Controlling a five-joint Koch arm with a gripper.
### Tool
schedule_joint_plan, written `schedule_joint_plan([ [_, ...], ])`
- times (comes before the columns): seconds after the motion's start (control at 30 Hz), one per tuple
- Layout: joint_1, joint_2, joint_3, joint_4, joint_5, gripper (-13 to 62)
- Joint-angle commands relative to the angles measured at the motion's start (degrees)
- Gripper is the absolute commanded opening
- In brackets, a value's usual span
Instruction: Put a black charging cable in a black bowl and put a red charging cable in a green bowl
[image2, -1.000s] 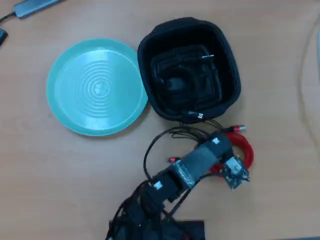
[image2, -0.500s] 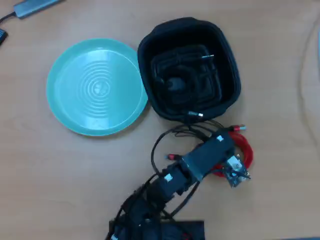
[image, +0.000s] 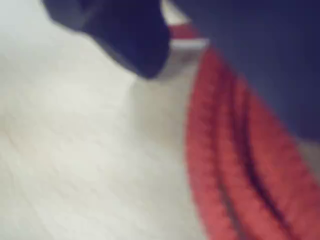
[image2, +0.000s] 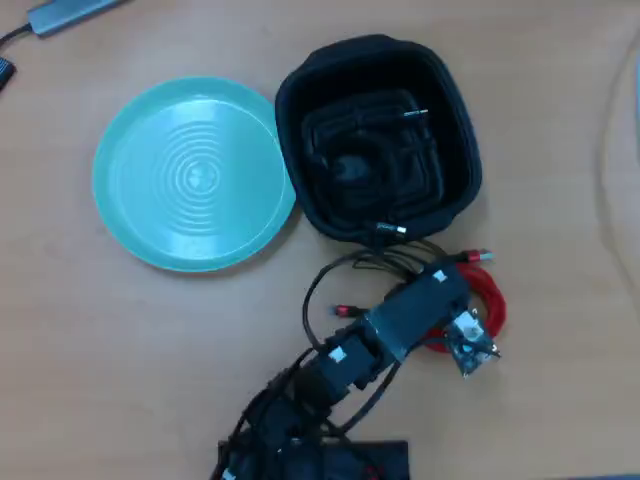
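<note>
Red charging cable (image2: 490, 296) is seen coiled on the wooden bench (image2: 120, 350), just below the black bowl (image2: 460, 110), with the arm lowered right over it, presumably for a grasp. Pincer (image2: 462, 312) is open: jaws are hidden overhead, but the wrist view, though blurred, shows them apart beside red strands (image: 225, 165). Black charging cable (image2: 370, 165) is already lying inside the black bowl. Green bowl (image2: 130, 215) sits empty, touching the black bowl's left side. The robot's own wires are looped between arm and bowl.
</note>
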Motion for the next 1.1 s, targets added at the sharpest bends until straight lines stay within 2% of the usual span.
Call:
schedule_joint_plan([
  [0.0,0.35,0.09,-2.11,1.58,-2.2,46.4],
  [0.33,0.18,0.26,-2.9,2.37,-4.13,46.3],
  [0.4,0.26,0.18,-2.81,2.46,-4.83,44.2],
  [0.43,0.26,0.18,-2.81,2.46,-5.19,41.1],
  [0.5,0.26,0.18,-2.9,2.46,-5.54,30.1],
  [0.67,0.53,0.62,-3.25,1.58,-5.45,-9.2],
  [0.7,0.62,0.35,-3.34,1.93,-5.45,-9.6],
  [0.77,0.88,0.35,-3.43,2.11,-5.27,-5.4],
  [1.07,1.76,2.29,-3.52,2.55,-5.54,-6.6],
])
